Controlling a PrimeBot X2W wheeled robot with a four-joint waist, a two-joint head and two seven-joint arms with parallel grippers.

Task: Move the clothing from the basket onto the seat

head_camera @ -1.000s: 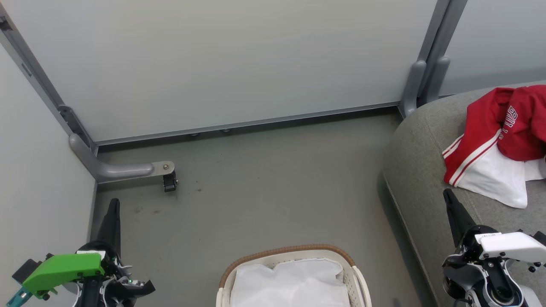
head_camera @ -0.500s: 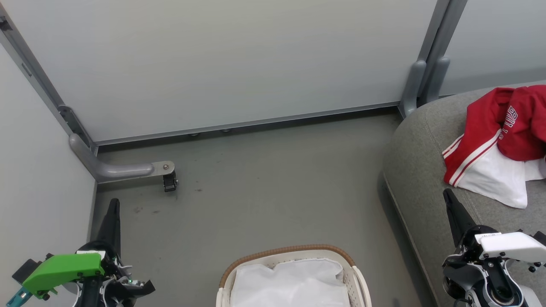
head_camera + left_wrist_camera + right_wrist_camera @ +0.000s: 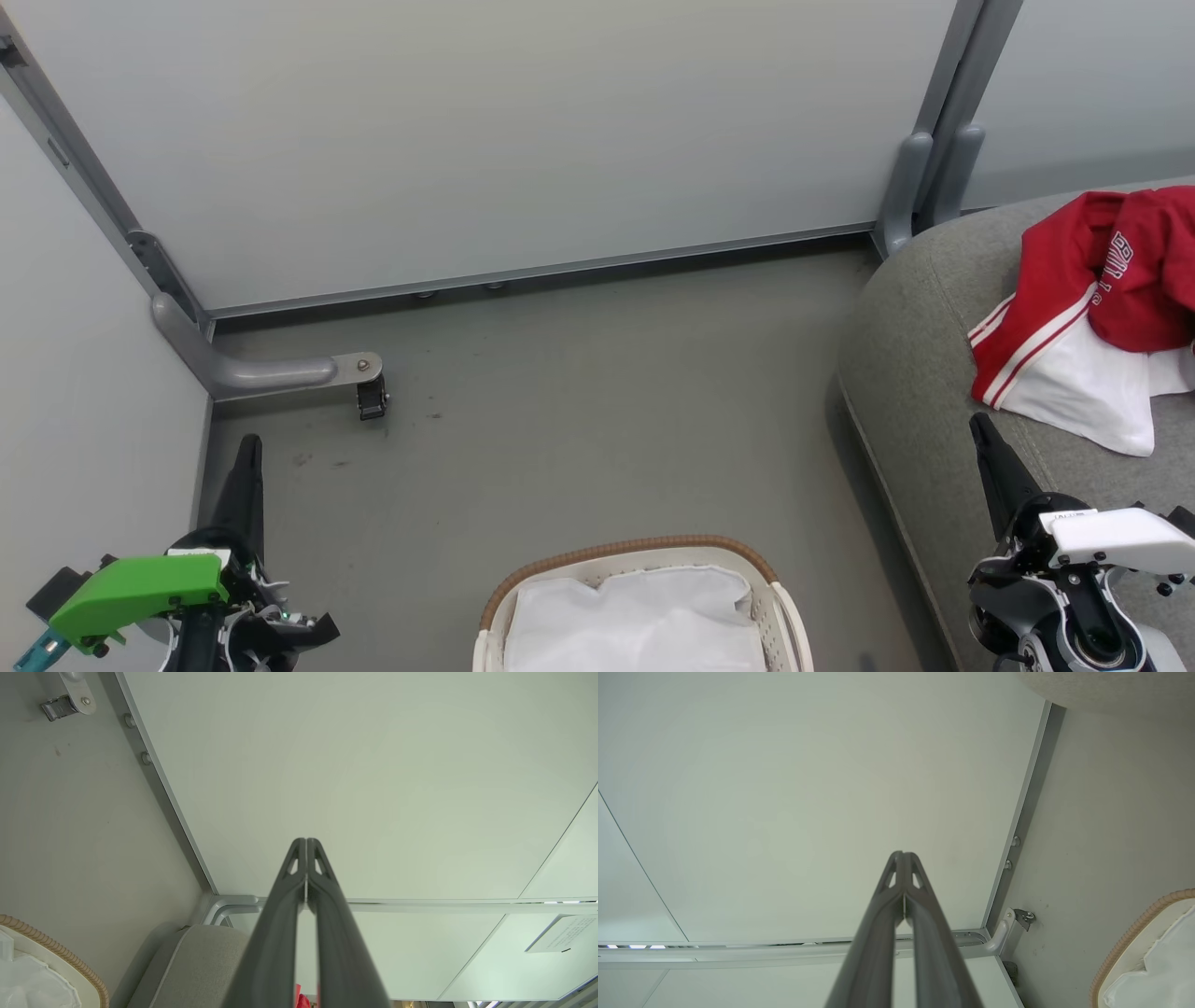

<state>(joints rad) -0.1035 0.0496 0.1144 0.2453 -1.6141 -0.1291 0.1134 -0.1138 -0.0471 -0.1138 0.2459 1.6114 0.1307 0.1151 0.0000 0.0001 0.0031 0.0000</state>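
Clothing (image 3: pixel 1134 289) lies heaped on the seat (image 3: pixel 915 373), white lettering creased, unreadable; basket (image 3: pixel 635 551) holds just its white liner (image 3: pixel 635 621). Your left jaws and right jaws are pressed closed, empty.

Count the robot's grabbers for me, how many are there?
2. The left gripper is at the lower left, above the floor; the right gripper is at the lower right, by the grey seat. Both are shut.

Even soft light, sharp focus, wrist views edge-warped.
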